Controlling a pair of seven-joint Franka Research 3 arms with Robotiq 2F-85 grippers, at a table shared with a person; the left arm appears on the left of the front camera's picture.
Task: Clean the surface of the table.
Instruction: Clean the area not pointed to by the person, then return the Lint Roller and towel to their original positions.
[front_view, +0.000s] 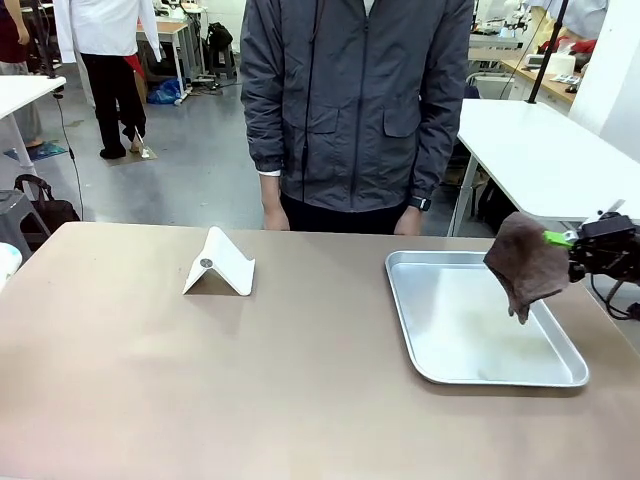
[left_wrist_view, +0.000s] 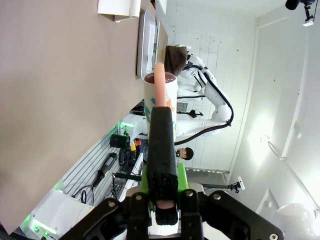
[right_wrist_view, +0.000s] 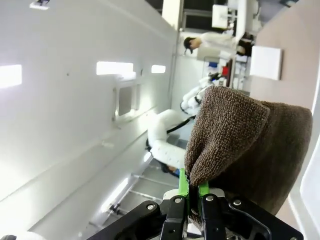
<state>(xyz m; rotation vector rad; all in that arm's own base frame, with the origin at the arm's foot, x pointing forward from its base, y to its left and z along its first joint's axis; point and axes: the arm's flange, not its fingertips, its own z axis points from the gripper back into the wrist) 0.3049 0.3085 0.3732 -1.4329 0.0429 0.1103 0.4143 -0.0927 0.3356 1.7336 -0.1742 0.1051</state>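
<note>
1. Front view: a shallow silver tray (front_view: 405, 322) lies on the right part of the taupe tabletop (front_view: 200, 390), its metal floor bare and shining. A brown cloth (front_view: 525, 265) hangs over the tray's right half. It is pinched at its top by the right tool (front_view: 555, 240), which reaches in from the right edge. Left of centre sits a folded white stand (front_view: 220, 265), well apart from the tray. A person in a grey jacket (front_view: 355, 100) stands at the far side, hands hanging just behind the far edge. Beyond are a grey floor and glossy white tables (front_view: 540, 150).
2. Left wrist view: the tabletop (left_wrist_view: 60, 100) fills the picture's left side. The stand (left_wrist_view: 117, 6), the tray (left_wrist_view: 142, 45) seen edge-on and the cloth (left_wrist_view: 175, 57) lie far along it. The left tool (left_wrist_view: 161, 115) has its green fingers closed on the dark-wrapped handle of a white printed cup (left_wrist_view: 162, 97).
3. Right wrist view: the right tool (right_wrist_view: 191, 187) has its green pads (right_wrist_view: 182, 185) squeezed on a fold of the cloth (right_wrist_view: 245, 135), which bulges above them. Beyond it a strip of tabletop (right_wrist_view: 295, 55) carries the stand (right_wrist_view: 266, 62).
</note>
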